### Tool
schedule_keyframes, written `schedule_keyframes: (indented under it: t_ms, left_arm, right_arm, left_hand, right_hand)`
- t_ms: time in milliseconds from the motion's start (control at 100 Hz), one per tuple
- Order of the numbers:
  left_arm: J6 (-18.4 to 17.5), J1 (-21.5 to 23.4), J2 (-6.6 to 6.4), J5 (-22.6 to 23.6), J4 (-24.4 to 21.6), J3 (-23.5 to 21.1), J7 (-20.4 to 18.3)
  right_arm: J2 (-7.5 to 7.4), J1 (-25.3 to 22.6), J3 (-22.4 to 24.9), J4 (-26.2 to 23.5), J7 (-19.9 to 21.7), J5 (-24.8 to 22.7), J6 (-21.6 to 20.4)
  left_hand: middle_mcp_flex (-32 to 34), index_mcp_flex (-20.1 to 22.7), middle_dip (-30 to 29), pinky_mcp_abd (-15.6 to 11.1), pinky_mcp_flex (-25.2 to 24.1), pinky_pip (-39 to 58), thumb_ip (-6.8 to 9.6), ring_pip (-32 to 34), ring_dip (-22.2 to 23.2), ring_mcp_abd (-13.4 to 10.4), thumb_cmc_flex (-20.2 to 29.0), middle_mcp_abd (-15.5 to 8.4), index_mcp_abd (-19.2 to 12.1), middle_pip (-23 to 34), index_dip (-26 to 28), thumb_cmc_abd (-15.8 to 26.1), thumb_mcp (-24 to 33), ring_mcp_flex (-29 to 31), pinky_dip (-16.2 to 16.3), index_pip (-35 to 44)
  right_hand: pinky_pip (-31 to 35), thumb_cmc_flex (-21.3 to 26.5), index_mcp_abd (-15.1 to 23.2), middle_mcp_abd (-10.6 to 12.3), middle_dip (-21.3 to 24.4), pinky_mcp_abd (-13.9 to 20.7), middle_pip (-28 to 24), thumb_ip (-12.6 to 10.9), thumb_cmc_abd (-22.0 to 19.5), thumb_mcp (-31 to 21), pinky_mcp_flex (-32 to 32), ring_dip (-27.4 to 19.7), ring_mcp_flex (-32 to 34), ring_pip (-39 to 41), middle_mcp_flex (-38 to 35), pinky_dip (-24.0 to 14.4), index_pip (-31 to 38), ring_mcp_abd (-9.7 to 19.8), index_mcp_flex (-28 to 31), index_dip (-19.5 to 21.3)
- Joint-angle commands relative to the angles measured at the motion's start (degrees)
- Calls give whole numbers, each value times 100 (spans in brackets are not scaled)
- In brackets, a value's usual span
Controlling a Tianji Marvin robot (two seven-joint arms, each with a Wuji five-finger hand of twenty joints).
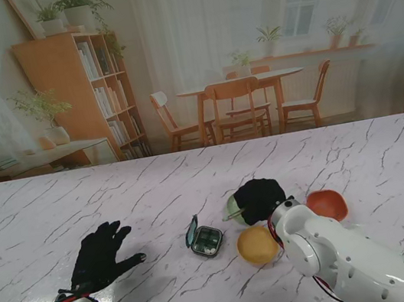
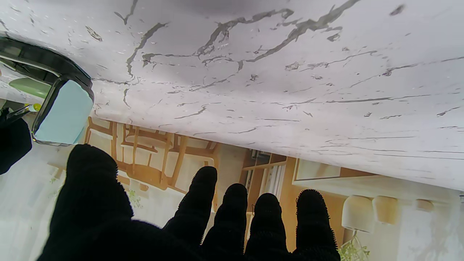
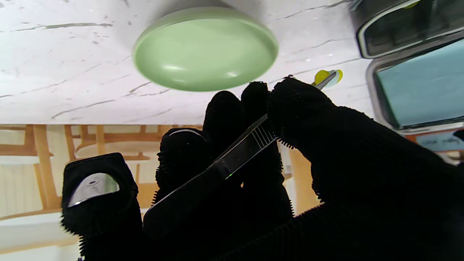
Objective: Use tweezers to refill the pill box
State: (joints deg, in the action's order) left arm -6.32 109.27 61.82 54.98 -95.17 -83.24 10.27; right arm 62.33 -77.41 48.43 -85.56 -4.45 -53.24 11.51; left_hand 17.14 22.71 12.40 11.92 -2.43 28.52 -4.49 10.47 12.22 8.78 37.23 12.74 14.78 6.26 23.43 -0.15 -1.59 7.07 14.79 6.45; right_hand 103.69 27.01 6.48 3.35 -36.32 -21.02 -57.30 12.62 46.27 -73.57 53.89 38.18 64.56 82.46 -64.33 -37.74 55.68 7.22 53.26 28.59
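Note:
The open pill box lies at mid-table, its lid tilted up on its left side; the lid's pale blue inside shows in both wrist views. My right hand is shut on metal tweezers, just right of the box and over a green dish. The tweezer tips pinch a yellow-and-white pill above the table between the green dish and the box. My left hand hovers open, fingers spread, left of the box, holding nothing.
A yellow dish sits near my right forearm, a red dish farther right. The marble table stretches wide behind and to the left. A printed room backdrop stands past the far edge.

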Motion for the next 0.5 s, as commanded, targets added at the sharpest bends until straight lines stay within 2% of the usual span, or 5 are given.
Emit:
schedule_keyframes:
  t_ms: [0,490]
  left_arm:
    - [-159,44,18,-7,-19,6,-48]
    - [-160,86,30,-27,4,-10,23]
  right_arm:
    - [47,-46,-106,-35,15,48,-56]
    - [92,117,-503,120,68,321,-73]
  left_hand:
    - [1,29,2,-202,-31,135,72,49,-66,-124,-43,-22,70,42,-88,161,-113,-119,74,33]
    - [9,39,4,-211,-22,140,72,54,-63,-126,-40,-28,64,46,-87,187,-110,-109,77,35]
  right_hand:
    - [771,315,388,-332,25,3458,-22,-72,-338,-148,77,33,54,96,-91,-22,370,504,399,149]
    - [628,448,414,-335,127,3450,88,-128,-689,294,-23,-36,-86,-54,77,8,248,503,207,58]
